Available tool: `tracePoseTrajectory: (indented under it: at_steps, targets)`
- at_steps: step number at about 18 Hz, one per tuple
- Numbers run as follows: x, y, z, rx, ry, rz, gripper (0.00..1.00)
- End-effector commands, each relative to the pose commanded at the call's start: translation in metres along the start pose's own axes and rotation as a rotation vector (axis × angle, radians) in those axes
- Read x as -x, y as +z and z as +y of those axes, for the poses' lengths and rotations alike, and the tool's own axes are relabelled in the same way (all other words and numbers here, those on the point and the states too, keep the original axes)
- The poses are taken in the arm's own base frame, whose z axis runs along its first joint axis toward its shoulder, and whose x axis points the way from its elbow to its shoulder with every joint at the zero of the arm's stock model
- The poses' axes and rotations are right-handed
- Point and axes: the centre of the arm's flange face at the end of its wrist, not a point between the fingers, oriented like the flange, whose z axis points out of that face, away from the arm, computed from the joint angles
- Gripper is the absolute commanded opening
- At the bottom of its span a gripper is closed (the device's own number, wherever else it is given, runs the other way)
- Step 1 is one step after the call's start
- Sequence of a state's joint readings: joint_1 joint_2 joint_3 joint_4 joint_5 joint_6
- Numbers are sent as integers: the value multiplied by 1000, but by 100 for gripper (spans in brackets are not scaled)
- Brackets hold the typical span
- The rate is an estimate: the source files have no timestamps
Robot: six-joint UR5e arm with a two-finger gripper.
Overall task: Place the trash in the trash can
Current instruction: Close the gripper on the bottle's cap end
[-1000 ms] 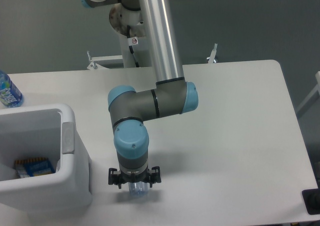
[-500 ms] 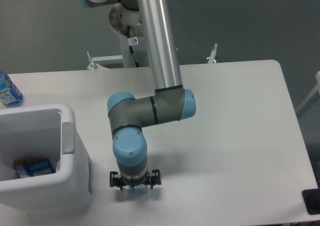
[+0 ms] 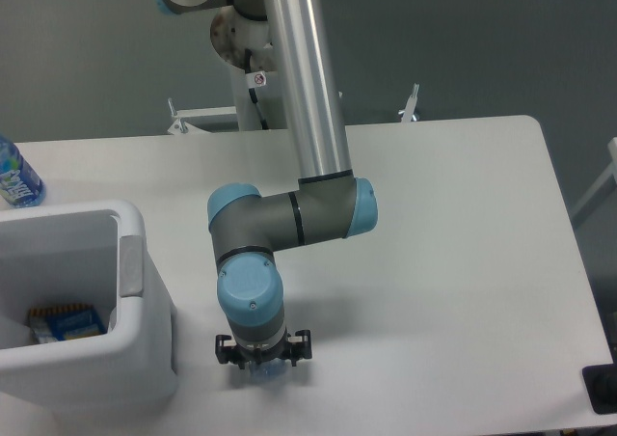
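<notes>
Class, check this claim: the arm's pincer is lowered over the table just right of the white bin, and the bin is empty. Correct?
Not quite. The pincer is beside the white bin, but the bin is not empty: the camera view shows a small blue packet inside.

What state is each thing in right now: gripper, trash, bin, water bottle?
gripper: lowered to the table, over the trash; jaws still mostly open.
trash: on the table under the gripper, nearly all hidden; not in the bin.
trash can: upright, open-topped, a blue packet inside.
water bottle: blue-labelled, at the table's left edge, beyond the bin, untouched.
</notes>
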State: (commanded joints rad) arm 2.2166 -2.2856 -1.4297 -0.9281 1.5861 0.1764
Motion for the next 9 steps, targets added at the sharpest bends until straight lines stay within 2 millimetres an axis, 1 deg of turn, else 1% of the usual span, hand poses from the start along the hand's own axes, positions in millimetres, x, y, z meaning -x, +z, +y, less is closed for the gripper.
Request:
tracePoseTrajectory:
  at_steps: [2, 6, 7, 9]
  targets:
    - [2, 1, 1, 8, 2, -26, 75]
    - [0, 0, 1, 5, 5, -30, 74]
    - [0, 0, 1, 5, 5, -30, 73]
    - [-1, -1, 1, 5, 6, -30, 67]
